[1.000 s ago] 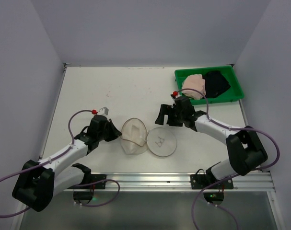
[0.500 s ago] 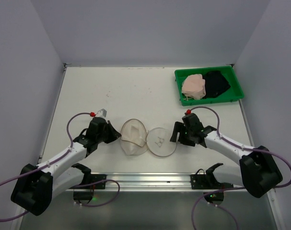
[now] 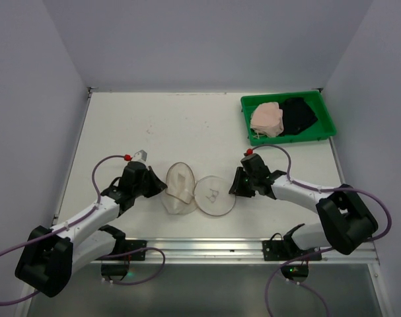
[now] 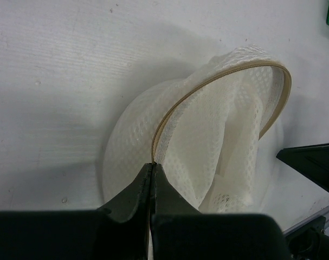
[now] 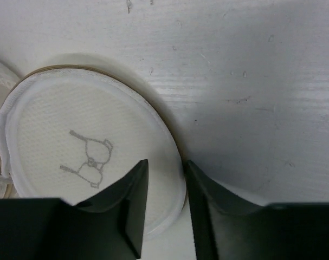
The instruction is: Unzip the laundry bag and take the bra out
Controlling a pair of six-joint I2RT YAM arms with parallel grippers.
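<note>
My left tool point(image 4: 153, 169) was clamped tight on the tan-piped rim of the round cream-white mesh laundry bag point(image 4: 207, 135), which lay on the white desk point(image 3: 174, 125) between my arms. My right tool point(image 5: 163, 176) stood narrowly parted astride the edge of the bag's flat circular lid point(image 5: 61, 135) — unzipped and flopped aside. The pouch looked empty, and a beige padded garment point(image 3: 266, 119) in the green plastic tray point(image 3: 326, 113) — likely the bra — suggested little was left to do.

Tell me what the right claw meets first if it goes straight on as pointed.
Most likely the laundry bag: the open right claw straddles the rim of its flat pictogram face; whether it touches is unclear.
</note>
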